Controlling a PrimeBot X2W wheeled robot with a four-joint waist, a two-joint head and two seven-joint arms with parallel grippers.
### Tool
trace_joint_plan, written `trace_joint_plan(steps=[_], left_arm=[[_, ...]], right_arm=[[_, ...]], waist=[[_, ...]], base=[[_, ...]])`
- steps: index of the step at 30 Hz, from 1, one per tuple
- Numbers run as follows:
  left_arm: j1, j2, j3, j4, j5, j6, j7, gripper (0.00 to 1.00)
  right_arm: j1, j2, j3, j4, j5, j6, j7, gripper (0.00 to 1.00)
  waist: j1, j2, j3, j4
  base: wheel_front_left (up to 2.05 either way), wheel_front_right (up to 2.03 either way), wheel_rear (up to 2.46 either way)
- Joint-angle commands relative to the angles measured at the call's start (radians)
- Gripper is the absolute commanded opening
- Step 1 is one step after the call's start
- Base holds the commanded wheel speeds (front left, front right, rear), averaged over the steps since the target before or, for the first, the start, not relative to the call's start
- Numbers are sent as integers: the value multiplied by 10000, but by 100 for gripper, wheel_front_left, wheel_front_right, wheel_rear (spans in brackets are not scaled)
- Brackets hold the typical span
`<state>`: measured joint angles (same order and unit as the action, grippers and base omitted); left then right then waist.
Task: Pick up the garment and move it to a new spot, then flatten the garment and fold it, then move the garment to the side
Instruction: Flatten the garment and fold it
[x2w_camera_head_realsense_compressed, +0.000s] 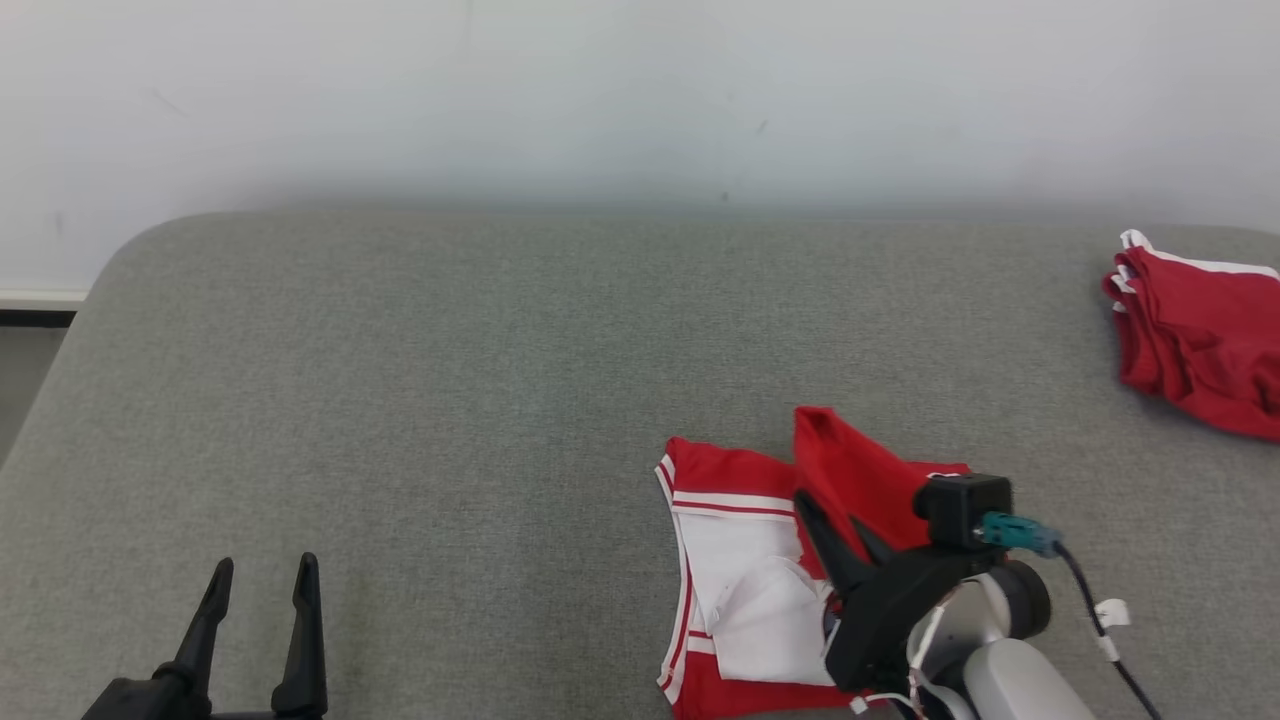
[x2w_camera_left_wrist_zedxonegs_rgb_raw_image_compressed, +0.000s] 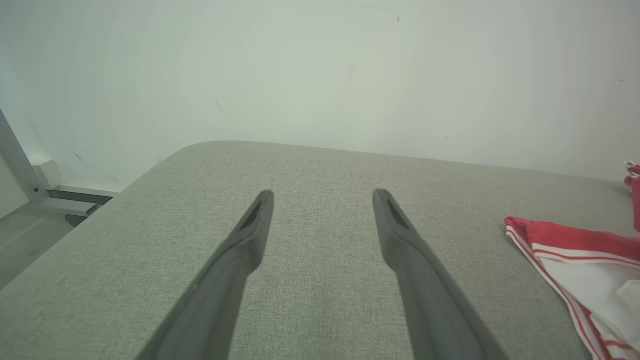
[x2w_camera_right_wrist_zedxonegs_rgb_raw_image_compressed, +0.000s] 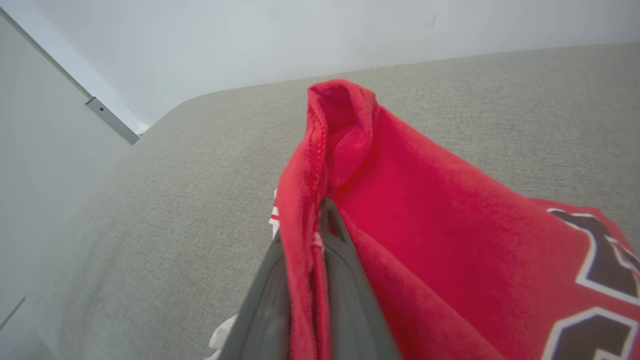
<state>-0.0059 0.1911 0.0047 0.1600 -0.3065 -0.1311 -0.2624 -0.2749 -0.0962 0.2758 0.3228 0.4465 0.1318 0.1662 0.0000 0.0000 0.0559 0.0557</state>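
**Right hand (x2w_camera_head_realsense_compressed: 830, 515) clamped on the garment (x2w_camera_head_realsense_compressed: 740, 560)**

From the head, we see our right hand pinching a raised red fold of the red-and-white garment, which lies on the grey counter (x2w_camera_head_realsense_compressed: 450, 400). Our left hand (x2w_camera_head_realsense_compressed: 265, 565) sits lower left. Left wrist: its fingers (x2w_camera_left_wrist_zedxonegs_rgb_raw_image_compressed: 250, 235) stand apart above bare counter. Right wrist: red cloth is squeezed between closed fingers.

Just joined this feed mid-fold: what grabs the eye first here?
The red-and-white garment lies low and right of centre on the grey fabric surface, with one red flap held up by the right gripper, jaws shut on it. Next come a second red garment heaped at the surface's far right edge and the left gripper at lower left, jaws open.
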Motion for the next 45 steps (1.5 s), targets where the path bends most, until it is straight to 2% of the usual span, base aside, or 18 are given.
trace_joint_plan(steps=[1,11,17,18,19,24,29,39,45], left_arm=[[-146,-44,-39,59,-20,10,-31,100],[-440,-54,-259,281,-108,10,-30,100],[-627,-71,-368,414,-182,10,-31,100],[-636,-67,-390,434,-200,10,-31,100],[-632,-63,-405,459,-212,10,-31,100],[-612,-23,-377,508,-254,10,-31,100],[-446,14,-256,515,-238,10,-31,100],[-83,40,-70,352,-76,10,-30,100],[137,-2,91,288,8,10,-31,100]], right_arm=[[-175,152,183,255,94,-30,-116,0],[-799,453,1078,1953,409,-30,-784,0],[-1320,460,2131,2864,1446,-28,-1480,0],[-1424,465,2235,2997,1474,-30,-1639,69],[-1488,464,2345,3132,1560,-28,-1743,100],[-1818,459,2452,3445,1485,-30,-2434,100],[-2045,450,1991,3406,1094,-30,-3425,100],[-850,-547,-331,1682,183,-30,-4246,100],[568,-573,-1558,327,-430,-30,-4299,100]], waist=[[0,0,52,158],[0,0,173,459],[0,0,229,547],[0,0,227,554],[0,0,221,560],[0,0,171,507],[0,0,46,330],[0,0,-276,-128],[0,0,-486,-440]], base=[[0,0,0],[0,0,0],[0,0,0],[0,0,0],[0,0,0],[0,0,0],[0,0,0],[0,0,0],[0,0,0]])
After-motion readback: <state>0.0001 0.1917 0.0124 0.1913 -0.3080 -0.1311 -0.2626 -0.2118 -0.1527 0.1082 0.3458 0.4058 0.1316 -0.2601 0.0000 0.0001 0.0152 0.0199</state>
